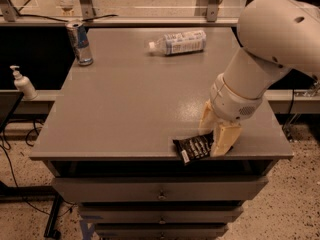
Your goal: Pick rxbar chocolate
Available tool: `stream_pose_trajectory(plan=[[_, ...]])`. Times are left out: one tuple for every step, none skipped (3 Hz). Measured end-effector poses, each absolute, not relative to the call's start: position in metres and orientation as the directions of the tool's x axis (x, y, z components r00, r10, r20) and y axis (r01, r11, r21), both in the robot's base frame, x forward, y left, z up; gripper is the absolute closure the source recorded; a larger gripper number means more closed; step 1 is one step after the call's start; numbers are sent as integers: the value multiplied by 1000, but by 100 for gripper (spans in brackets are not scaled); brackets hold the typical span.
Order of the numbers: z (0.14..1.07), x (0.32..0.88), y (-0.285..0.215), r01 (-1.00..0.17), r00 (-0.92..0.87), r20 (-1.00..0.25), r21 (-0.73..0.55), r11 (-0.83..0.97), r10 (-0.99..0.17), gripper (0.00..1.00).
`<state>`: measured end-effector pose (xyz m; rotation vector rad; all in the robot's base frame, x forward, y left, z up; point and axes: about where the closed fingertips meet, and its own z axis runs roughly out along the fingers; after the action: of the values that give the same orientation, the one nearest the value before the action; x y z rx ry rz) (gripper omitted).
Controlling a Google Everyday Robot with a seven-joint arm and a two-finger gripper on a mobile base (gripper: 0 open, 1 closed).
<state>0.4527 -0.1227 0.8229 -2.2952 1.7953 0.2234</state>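
The rxbar chocolate [193, 147], a flat black wrapper with white lettering, lies at the front edge of the grey table [125, 109], its near end slightly over the edge. My gripper [214, 134] is down at the bar's right end. Its two cream fingers [223, 139] stand on either side of the wrapper and are closed against it. The bar rests on the tabletop. The big white arm [270, 49] reaches in from the upper right.
A clear plastic bottle with a pale label [179, 42] lies on its side at the back of the table. A slim blue-and-silver can [80, 42] stands at the back left corner. A pump bottle [22, 83] stands on a ledge to the left. Drawers [160, 191] sit below the tabletop.
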Motion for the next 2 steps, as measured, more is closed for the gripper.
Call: stream_pose_trajectory(plan=[[831, 445, -133, -976, 215, -227, -68, -205, -950, 100], [853, 447, -139, -985, 166, -224, -83, -151, -960, 100]])
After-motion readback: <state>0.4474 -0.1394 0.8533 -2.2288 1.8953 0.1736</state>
